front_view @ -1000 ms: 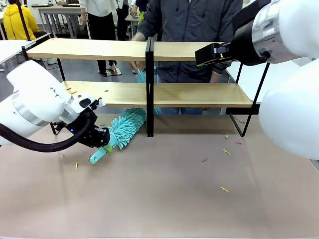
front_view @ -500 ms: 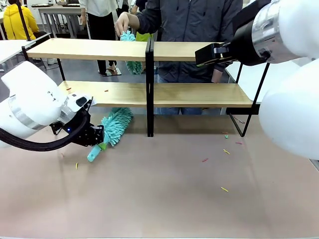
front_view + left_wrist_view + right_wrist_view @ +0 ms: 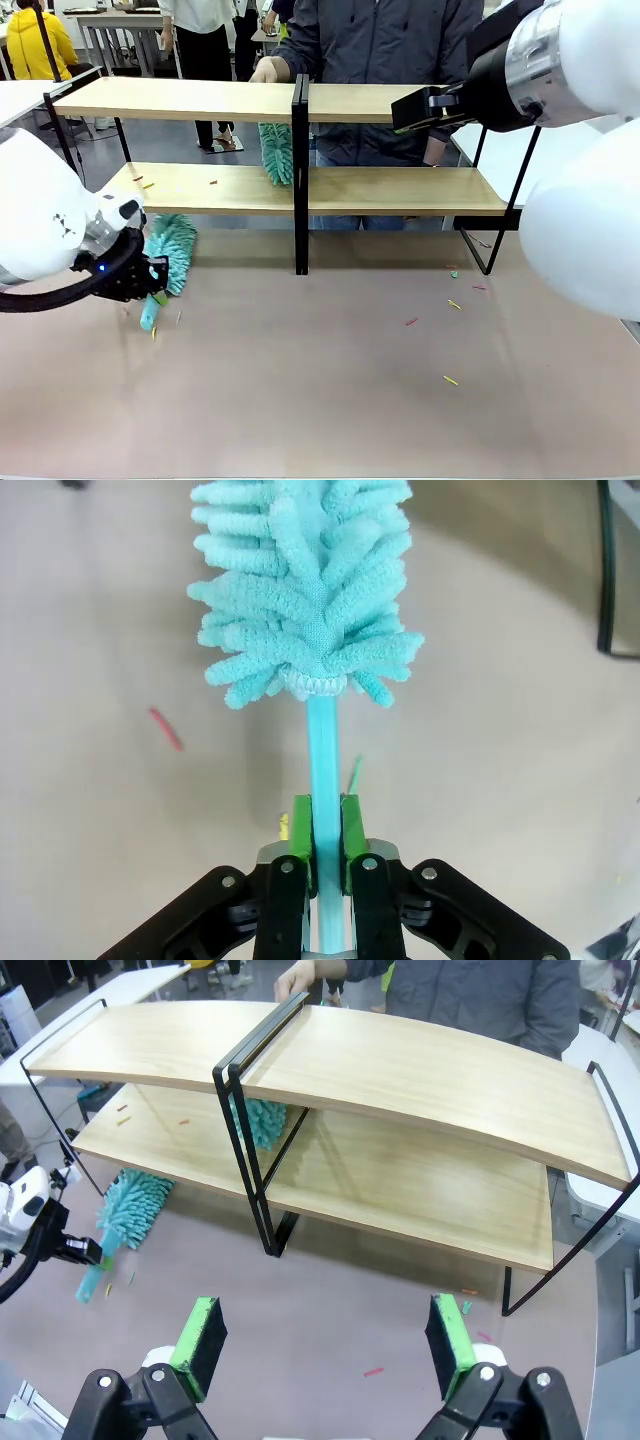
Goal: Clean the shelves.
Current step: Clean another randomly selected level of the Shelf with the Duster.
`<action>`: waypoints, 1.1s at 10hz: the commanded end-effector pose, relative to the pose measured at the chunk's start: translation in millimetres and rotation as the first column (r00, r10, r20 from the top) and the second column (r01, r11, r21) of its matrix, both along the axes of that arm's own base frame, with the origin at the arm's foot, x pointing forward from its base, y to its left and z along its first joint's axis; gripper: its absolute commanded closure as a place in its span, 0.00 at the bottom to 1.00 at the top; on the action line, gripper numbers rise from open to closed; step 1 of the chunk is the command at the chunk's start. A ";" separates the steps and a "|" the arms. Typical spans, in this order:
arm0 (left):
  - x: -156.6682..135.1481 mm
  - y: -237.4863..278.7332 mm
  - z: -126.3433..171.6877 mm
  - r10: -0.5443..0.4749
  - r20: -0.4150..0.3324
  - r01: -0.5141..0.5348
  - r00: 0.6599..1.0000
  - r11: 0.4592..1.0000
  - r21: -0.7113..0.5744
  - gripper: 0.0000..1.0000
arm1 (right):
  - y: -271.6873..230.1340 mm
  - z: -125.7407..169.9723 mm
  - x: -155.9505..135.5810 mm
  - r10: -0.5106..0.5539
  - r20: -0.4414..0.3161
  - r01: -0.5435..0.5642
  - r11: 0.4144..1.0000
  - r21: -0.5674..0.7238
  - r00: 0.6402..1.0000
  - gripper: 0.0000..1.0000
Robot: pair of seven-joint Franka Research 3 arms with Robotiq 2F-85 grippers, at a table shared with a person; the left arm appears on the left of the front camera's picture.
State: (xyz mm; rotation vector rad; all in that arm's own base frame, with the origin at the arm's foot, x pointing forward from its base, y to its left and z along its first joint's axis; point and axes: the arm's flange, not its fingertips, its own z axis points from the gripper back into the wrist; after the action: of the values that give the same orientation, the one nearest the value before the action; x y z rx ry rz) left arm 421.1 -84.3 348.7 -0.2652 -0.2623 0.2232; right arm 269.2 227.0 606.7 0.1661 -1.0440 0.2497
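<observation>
Shelves: two-tier rack (image 3: 300, 190) of light wood boards on a thin black frame with a central upright; stands across the far half of the table, legs on the surface; right wrist view (image 3: 400, 1160) shows both tiers from above.
Table: pinkish-brown top (image 3: 330, 390); carries the rack and scattered litter.
Left gripper: (image 3: 326, 825) low at the table's left side, in front of the rack's left end (image 3: 150, 280); fingers closed tight on the duster's handle, green pads (image 3: 302, 830) pressing it from both sides.
Robot's duster: teal chenille duster (image 3: 305, 590), thin pale-teal handle running between the pads; in the front view its fluffy head (image 3: 172, 250) sits below the lower left board, handle end pointing down toward the table; seen small from the right wrist camera (image 3: 130, 1210).
Right gripper: (image 3: 330, 1345) held high, near the top board's right part, looking down on the rack; fingers wide apart, nothing between them; front view shows its black body (image 3: 432, 108) level with the top board.
Person: stands behind the rack, dark grey jacket (image 3: 380, 50); one hand (image 3: 266, 70) at the top board's far edge beside the central upright.
Person's duster: second teal duster (image 3: 276, 152) hanging below that hand, between the tiers, left of the upright.
Litter: small coloured slivers, red (image 3: 411, 321), yellow (image 3: 450, 380) on the table; a few on the lower left board (image 3: 146, 184).
</observation>
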 end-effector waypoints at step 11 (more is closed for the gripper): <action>-160.0 117.4 42.7 -0.110 -0.348 0.113 0.931 0.994 -0.011 0.87 | -0.1 0.7 0.6 -0.001 0.001 0.001 1.000 0.001 1.000 0.00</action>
State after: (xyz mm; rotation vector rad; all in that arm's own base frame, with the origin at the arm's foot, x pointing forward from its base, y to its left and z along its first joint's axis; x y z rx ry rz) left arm 332.7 33.1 436.2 -0.2452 0.0545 0.2159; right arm 269.2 227.0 606.7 0.1661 -1.0440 0.2498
